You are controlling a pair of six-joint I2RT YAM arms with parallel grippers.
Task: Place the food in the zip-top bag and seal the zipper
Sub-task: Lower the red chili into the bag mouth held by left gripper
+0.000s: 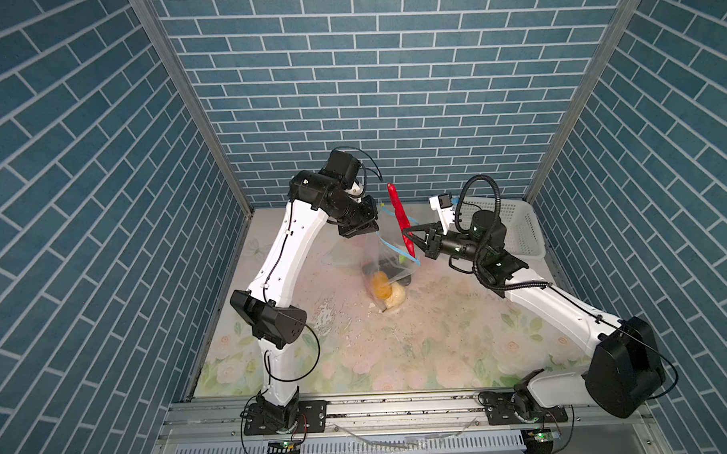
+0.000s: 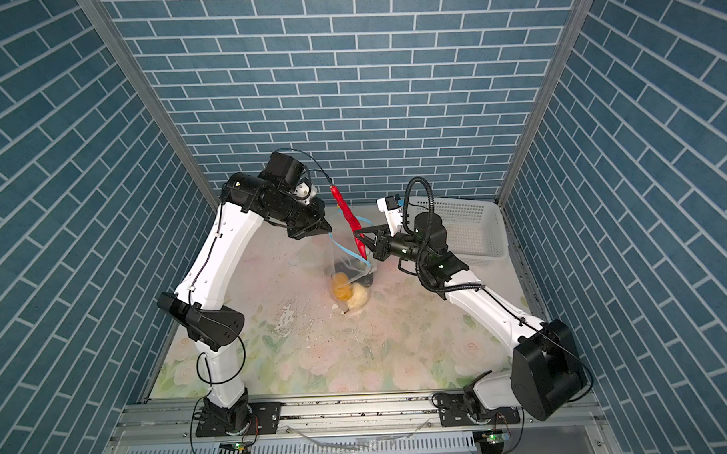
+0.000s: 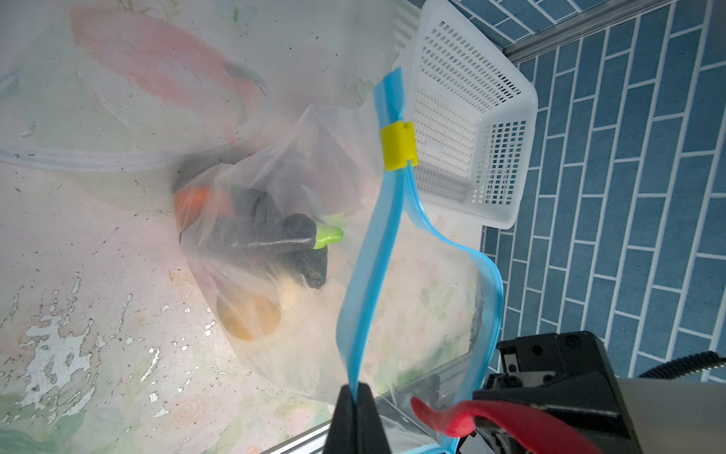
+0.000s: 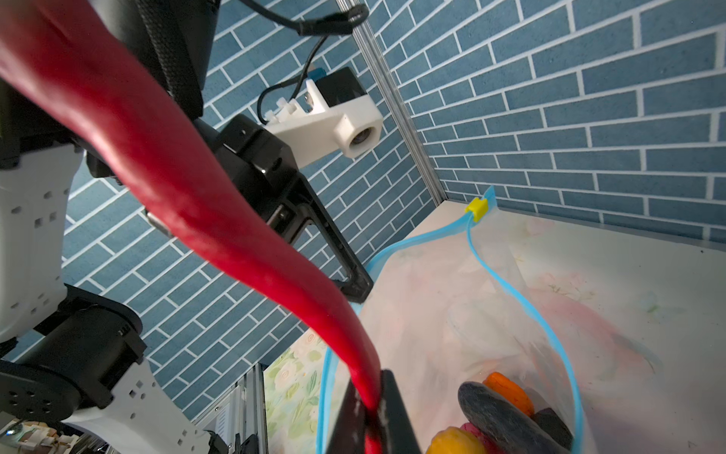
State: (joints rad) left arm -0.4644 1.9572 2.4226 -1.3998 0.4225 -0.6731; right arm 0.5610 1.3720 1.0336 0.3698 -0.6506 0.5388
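Nearest us, the long red strip [image 4: 204,204] is clamped near its lower end in our right gripper [image 4: 371,420], its long axis rising steeply above the jaws. Just below, the zip-top bag [image 1: 371,261] gapes, one lip of its zipper [image 3: 377,251] pinched in our left gripper [image 3: 355,408], with the other food [image 3: 271,239] lying at its bottom.

Bright, even light (soft wrist-view foregrounds)
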